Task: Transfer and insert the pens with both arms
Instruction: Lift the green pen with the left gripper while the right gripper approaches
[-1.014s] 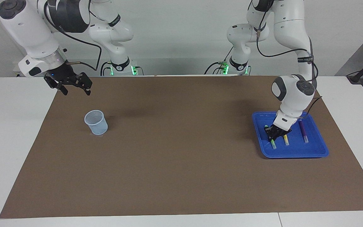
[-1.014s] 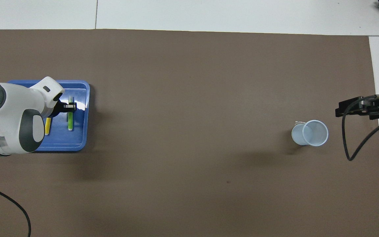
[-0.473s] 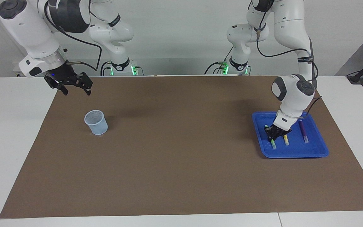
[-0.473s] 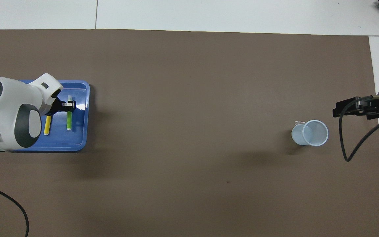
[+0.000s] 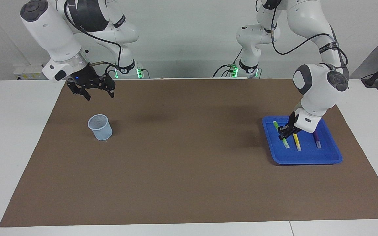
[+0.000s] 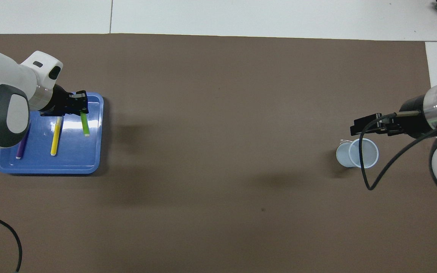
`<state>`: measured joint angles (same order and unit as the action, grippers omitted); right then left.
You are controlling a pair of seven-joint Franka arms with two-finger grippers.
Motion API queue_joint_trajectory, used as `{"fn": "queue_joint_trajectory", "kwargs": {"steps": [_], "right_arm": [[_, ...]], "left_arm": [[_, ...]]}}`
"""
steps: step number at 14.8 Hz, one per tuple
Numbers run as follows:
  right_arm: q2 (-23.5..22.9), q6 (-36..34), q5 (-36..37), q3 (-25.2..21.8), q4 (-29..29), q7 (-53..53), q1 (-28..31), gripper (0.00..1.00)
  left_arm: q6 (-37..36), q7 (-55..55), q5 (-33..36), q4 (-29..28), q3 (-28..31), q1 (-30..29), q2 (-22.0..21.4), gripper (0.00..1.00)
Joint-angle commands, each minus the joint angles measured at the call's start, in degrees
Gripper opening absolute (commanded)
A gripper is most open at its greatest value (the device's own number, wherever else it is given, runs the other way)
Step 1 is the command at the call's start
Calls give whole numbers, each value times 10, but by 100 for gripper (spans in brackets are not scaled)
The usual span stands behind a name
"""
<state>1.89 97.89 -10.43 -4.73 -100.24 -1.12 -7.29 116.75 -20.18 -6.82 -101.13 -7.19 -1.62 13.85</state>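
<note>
While the left tool (image 5: 284, 133) is pinching the green pen (image 5: 281, 139) over the blue tray (image 5: 307, 159), at the middle right of the facing view, the pen is held roughly level; whether it touches the tray floor I cannot tell. The yellow pen (image 5: 296, 141) and the purple pen (image 5: 316, 140) lie flat in the same tray. In the overhead view this tray sits at the middle left edge of the frame.

The right tool (image 5: 93, 89) hangs in the air at the upper left of the facing view, its fingers spread wide and holding nothing. Below it in that frame, the pale blue cup (image 5: 100, 127) stands upright on the brown mat (image 5: 189, 183) of the desk.

I judge the step in hand to be the lifting of the green pen out of the tray, for a handover toward the middle of the mat. To do it well, the left arm should keep the pen above the tray rim, because dipping too low could knock the yellow pen. The grip is near the middle, yet the pen may swing; a slow, steady carry is better. For the handover, a free end should be offered to the waiting right tool, which must close firmly before the left one lets go.
</note>
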Motion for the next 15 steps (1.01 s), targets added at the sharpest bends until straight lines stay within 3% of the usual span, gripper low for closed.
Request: {"fn": "queue_joint_trajectory", "kwargs": {"steps": [1, 5, 11, 15], "right_arm": [[36, 46, -56, 7, -67, 9, -1, 100], [38, 70, -129, 9, -75, -51, -29, 100], [37, 201, -198, 10, -113, -208, -123, 100], [24, 273, -266, 10, -116, -311, -160, 100]], "left_arm": [[-25, -127, -38, 7, -20, 4, -23, 0], [-56, -300, -91, 3, -41, 7, -48, 0], [-64, -605, -114, -6, -41, 59, -69, 0], [-76, -674, -185, -8, -41, 72, -78, 0]]}}
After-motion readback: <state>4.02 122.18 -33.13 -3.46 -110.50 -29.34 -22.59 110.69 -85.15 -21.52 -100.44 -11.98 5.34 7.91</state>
